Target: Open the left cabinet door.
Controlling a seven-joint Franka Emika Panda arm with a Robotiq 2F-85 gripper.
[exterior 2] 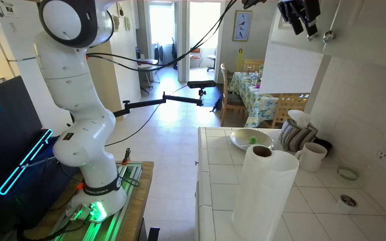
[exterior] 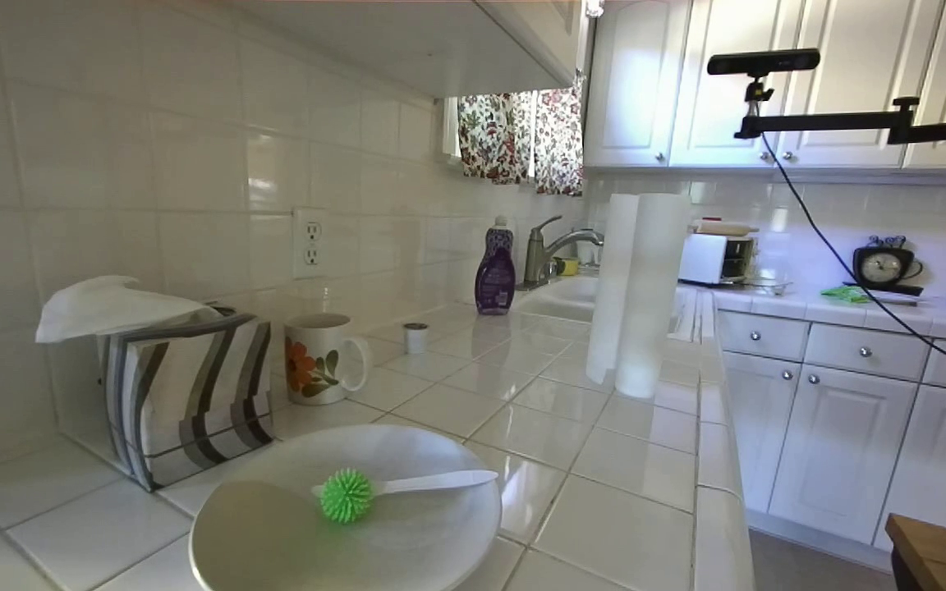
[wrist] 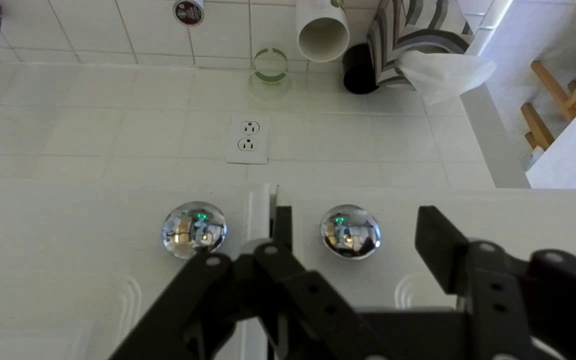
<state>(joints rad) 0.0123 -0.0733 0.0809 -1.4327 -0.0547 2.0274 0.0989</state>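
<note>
The left cabinet door [wrist: 528, 215] fills the lower right of the wrist view, which stands upside down. Its round chrome knob [wrist: 350, 231] sits between the spread fingers of my gripper [wrist: 354, 220], with a visible gap on both sides. One finger overlaps the seam between the doors. The right door's knob [wrist: 194, 229] is just outside that finger. Both doors look shut. In an exterior view my gripper [exterior 2: 305, 30] is at the top, against the left knob [exterior 2: 312, 37], partly hidden by a finger. The right knob [exterior 2: 329, 36] is beside it. My gripper is open.
Below the cabinet, the tiled counter [exterior 2: 219, 174] bears a paper towel roll [exterior 2: 266, 194], a mug [exterior 2: 312, 157], a tissue box [exterior 2: 297, 135] and a bowl [exterior 2: 246, 134]. A camera arm [exterior 2: 183, 99] reaches out behind the robot. A white panel [exterior 2: 290, 67] stands beside the cabinet.
</note>
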